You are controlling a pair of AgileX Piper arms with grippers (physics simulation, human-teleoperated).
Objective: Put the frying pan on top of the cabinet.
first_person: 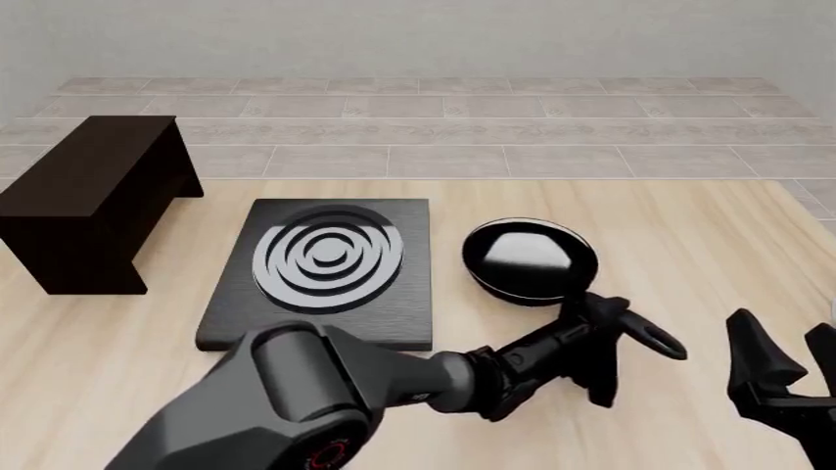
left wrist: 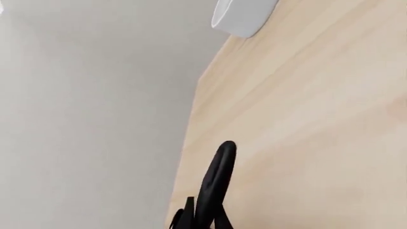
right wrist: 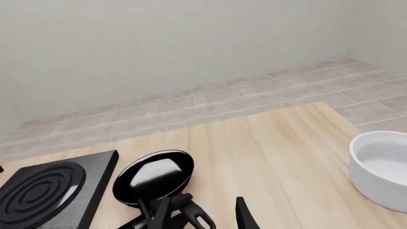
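Left arm (first_person: 301,392) up close, small black frying pan (first_person: 530,258) with shiny grey-white inside sitting beside stove plate (first_person: 327,269), left gripper (first_person: 614,357) clamped round its handle, right gripper (first_person: 784,367) spread apart, holding nothing

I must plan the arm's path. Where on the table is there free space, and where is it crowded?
Bare wood lies between the cabinet and the stove plate, along the table's far edge behind the frying pan, and right of the pan toward the white bowl. It is crowded near the pan's handle, where the left gripper and right gripper meet.
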